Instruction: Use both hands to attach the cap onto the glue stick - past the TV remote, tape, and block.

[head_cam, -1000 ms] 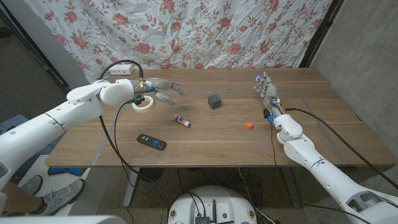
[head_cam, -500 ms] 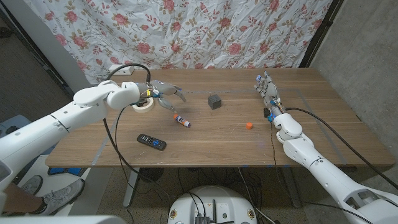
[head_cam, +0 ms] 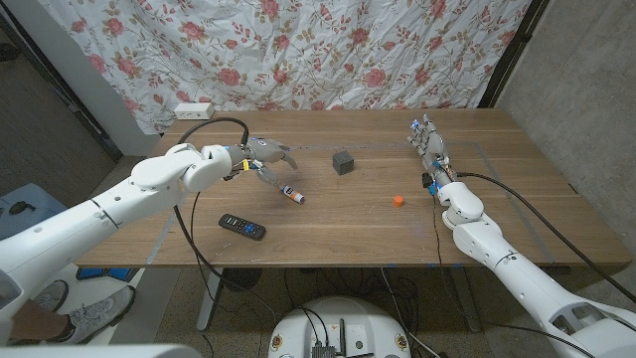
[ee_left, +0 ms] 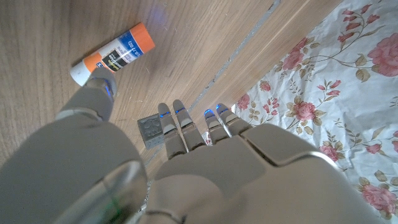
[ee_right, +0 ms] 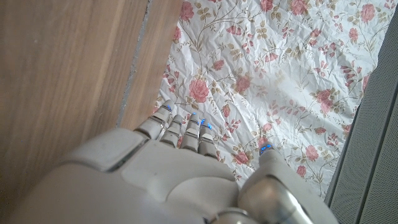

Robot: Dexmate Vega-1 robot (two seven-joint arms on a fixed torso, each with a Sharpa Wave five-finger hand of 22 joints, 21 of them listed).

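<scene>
While our left robot hand [head_cam: 260, 156] hovers with its fingers spread and nothing in them, the glue stick [head_cam: 291, 193] lies on its side on the table [head_cam: 328, 224] just in front of those fingertips, apart from them. In the left wrist view the same stick [ee_left: 112, 53] shows its orange band and white end just beyond one fingertip, so we judge the hand is lining up for a pickup. The orange cap [head_cam: 397, 200] sits well apart from the stick, nearer our right robot hand [head_cam: 427, 144], which is held on its edge in the air above the right part of the table, fingers straight and close together, holding nothing; we take it to be waiting. Each piece lies on the side of the hand likely to fetch it. The dark block [head_cam: 343, 162] stands between the two hands, and the TV remote [head_cam: 242, 227] lies nearer us. The table is brown wood with faint tape lines, backed by a rose-printed curtain [head_cam: 328, 50] and a grey wall.
</scene>
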